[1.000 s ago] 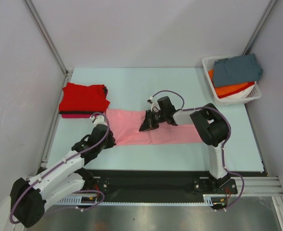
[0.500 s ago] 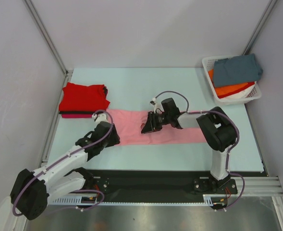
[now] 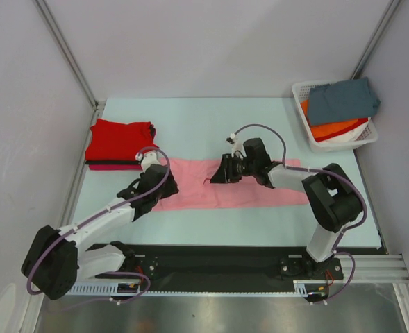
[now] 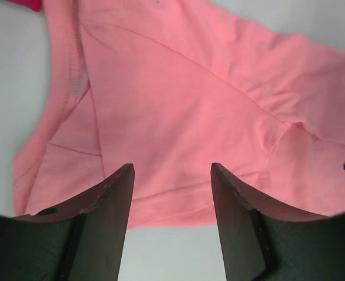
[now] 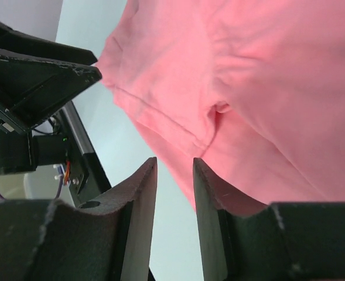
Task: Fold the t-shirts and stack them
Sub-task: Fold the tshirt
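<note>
1. Logging the pale blue table [image 3: 211,125] first: it carries the light pink t-shirt [image 3: 260,194], my landmark. The shirt lies flat as a long band running left to right across the near half.
2. The pink t-shirt is folded lengthwise. From the left wrist I see a hemmed sleeve at its left end and soft creases across the middle.
3. A folded red t-shirt [image 3: 121,141] sits just beyond the far-left corner of the pink t-shirt. It lies on a magenta t-shirt [image 3: 110,166], of which only the edge shows.
4. A white basket [image 3: 296,88] stands well apart from the pink t-shirt, beyond its right end and farther back.
5. A slate grey-blue t-shirt [image 3: 343,99] is the top layer in that basket, with an orange t-shirt [image 3: 332,129] under it.
6. My left gripper [image 4: 172,168] is over the left end of the pink t-shirt. Its fingers are spread wide with pink cloth showing between them, and it has hold of nothing.
7. My right gripper [image 5: 175,161] is over the pink t-shirt, about mid-length. Its fingers are only a narrow slot apart with table showing through, and I see no cloth pinched.
</note>
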Available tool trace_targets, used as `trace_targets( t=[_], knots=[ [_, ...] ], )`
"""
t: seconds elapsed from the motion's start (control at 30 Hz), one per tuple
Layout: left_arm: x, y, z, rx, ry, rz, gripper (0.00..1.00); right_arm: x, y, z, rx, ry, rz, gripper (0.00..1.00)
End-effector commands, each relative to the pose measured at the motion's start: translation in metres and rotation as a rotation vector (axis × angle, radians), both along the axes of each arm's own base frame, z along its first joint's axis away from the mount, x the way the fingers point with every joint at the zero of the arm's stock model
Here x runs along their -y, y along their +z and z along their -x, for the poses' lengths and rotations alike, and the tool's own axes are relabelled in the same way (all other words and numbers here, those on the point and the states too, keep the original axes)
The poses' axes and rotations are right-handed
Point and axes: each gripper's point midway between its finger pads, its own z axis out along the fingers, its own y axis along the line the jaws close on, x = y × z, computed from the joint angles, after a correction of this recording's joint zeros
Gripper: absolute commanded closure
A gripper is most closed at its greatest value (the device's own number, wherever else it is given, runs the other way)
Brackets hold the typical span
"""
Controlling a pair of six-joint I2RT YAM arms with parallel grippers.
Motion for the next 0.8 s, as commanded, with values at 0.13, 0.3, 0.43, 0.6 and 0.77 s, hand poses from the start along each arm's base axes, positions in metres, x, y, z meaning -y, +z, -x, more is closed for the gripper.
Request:
trace_targets(
  t=[0.13,0.3,0.43,0.6,0.77],
  knots=[
    [-0.045,0.013,-0.015,0.076,0.211,0.048,0.39,0.034,0.036,-0.031,0.12,-0.201,-0.044,0.63],
    [-0.071,0.014,-0.014,0.102,0.314,0.096,0.39,0.024,0.041,-0.047,0.109,-0.19,0.041,0.57],
    [-0.08,0.005,-0.004,0.096,0.354,0.127,0.38,-0.005,0.044,-0.068,0.17,-0.102,0.111,0.43],
    [-0.086,-0.008,0.009,0.073,0.381,0.16,0.38,-0.035,0.025,-0.102,0.141,0.007,0.129,0.37],
    [-0.086,-0.017,0.018,0.065,0.386,0.189,0.38,-0.068,0.012,-0.125,0.117,0.101,0.091,0.39]
  ],
)
